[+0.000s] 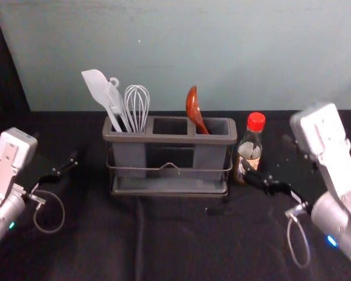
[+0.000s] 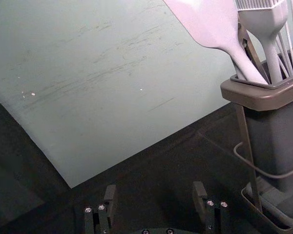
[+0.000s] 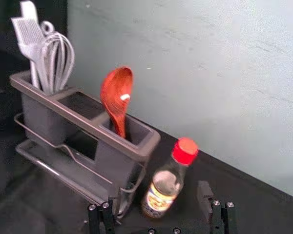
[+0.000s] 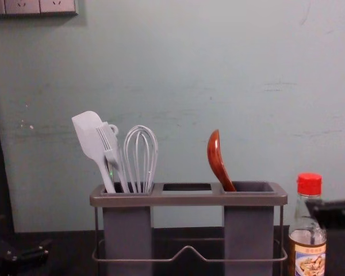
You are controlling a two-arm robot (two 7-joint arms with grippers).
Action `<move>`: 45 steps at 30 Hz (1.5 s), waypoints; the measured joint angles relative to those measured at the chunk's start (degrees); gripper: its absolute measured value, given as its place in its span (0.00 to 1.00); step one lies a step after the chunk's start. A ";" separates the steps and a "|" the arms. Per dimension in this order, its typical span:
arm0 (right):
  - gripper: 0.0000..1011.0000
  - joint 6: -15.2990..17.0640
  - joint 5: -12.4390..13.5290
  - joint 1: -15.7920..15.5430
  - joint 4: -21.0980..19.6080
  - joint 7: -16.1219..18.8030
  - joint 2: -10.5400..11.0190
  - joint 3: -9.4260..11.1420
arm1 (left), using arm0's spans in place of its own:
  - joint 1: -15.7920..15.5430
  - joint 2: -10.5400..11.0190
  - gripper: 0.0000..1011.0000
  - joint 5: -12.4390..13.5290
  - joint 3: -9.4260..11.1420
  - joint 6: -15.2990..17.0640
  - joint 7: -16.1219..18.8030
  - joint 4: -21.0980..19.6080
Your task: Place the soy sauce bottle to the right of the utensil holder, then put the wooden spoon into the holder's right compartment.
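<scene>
My right gripper (image 1: 267, 157) is beside the soy sauce bottle (image 1: 250, 149), which stands upright just right of the grey utensil holder (image 1: 169, 139). In the right wrist view the right gripper (image 3: 157, 200) is open, with the red-capped bottle (image 3: 165, 187) showing between its fingertips, not gripped. The wooden spoon (image 4: 217, 161) leans bowl-up in the holder's right compartment, its lower handle hidden inside. My left gripper (image 1: 55, 155) is parked left of the holder; in the left wrist view the left gripper (image 2: 155, 194) is open.
A white spatula (image 4: 91, 135), a brush (image 4: 111, 150) and a whisk (image 4: 140, 158) fill the holder's left compartment. A wire rail (image 4: 161, 260) runs along its front. Behind the black cloth (image 1: 164, 240) rises a pale wall (image 1: 181, 47).
</scene>
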 joint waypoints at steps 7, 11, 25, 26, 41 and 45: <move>0.99 -10.10 -3.95 -6.15 2.03 -5.32 -2.04 0.17 | 0.00 0.00 1.00 0.00 0.00 0.00 0.00 0.00; 0.99 -13.75 -4.60 -7.95 3.74 -6.76 -3.64 0.03 | 0.00 0.00 1.00 0.00 0.00 0.00 0.00 0.00; 0.99 -16.56 -6.85 -8.88 5.49 -7.98 -6.32 0.10 | 0.00 0.00 1.00 0.00 0.00 0.00 0.00 0.00; 0.99 -16.56 -6.85 -8.89 5.49 -7.99 -6.31 0.10 | 0.00 0.00 1.00 0.00 0.00 0.00 0.00 0.00; 0.99 -16.79 -6.79 -9.04 5.48 -7.98 -6.09 0.01 | 0.00 0.00 1.00 0.00 0.00 0.00 0.00 0.00; 0.99 -16.83 -6.77 -9.06 5.45 -7.98 -6.07 -0.01 | 0.00 0.00 1.00 0.00 0.00 0.00 0.00 0.00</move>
